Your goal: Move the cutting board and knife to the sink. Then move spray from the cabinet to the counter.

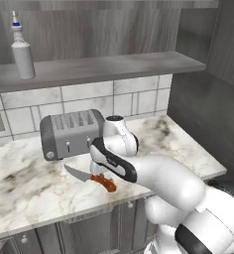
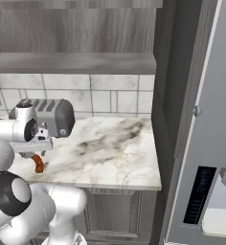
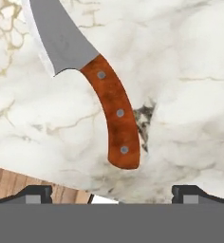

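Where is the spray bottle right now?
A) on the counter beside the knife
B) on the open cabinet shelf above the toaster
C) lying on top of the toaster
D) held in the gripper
B: the spray bottle stands upright on the grey shelf, above and left of the toaster.

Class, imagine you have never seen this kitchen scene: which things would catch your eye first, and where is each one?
The knife, with its silver blade and reddish-brown handle, lies flat on the marble counter, just in front of the grey toaster. The white arm bends low over it, and the gripper hangs above the handle, fingertips apart. A pale spray stands upright on the cabinet shelf, up at the left.
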Controlling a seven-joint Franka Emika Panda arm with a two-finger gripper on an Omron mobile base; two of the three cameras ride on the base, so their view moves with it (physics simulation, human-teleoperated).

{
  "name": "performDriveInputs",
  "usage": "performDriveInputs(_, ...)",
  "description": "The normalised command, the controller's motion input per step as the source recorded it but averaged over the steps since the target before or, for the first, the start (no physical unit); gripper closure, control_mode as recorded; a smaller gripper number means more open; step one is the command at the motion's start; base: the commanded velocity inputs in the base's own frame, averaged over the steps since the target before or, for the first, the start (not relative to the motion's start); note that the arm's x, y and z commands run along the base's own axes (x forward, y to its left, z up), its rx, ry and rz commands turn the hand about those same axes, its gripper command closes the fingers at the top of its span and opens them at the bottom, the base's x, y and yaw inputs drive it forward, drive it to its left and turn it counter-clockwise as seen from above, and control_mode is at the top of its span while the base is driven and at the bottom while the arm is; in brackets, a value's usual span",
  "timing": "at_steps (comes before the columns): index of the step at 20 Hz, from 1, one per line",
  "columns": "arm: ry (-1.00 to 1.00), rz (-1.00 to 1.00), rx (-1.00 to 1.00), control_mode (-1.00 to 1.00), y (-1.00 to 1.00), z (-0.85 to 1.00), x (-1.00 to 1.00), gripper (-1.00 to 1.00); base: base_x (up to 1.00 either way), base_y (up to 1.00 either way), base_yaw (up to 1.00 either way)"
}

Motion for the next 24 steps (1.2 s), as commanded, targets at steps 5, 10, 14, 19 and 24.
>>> performDriveInputs(5,0.05,0.00,0.00,-1.00,0.10,-0.49,0.18,-1.00,0.00,0.00,0.00)
performDriveInputs(10,0.02,0.00,0.00,-1.00,0.18,-0.40,0.14,-1.00,0.00,0.00,0.00)
performDriveInputs(14,0.00,0.00,0.00,-1.00,0.12,-0.39,0.14,-1.00,0.00,0.00,0.00)
performDriveInputs(19,0.00,-0.01,-0.02,-1.00,0.04,-0.32,0.04,-1.00,0.00,0.00,0.00)
performDriveInputs(24,0.00,-0.02,-0.02,-1.00,0.00,-0.25,0.09,-1.00,0.00,0.00,0.00)
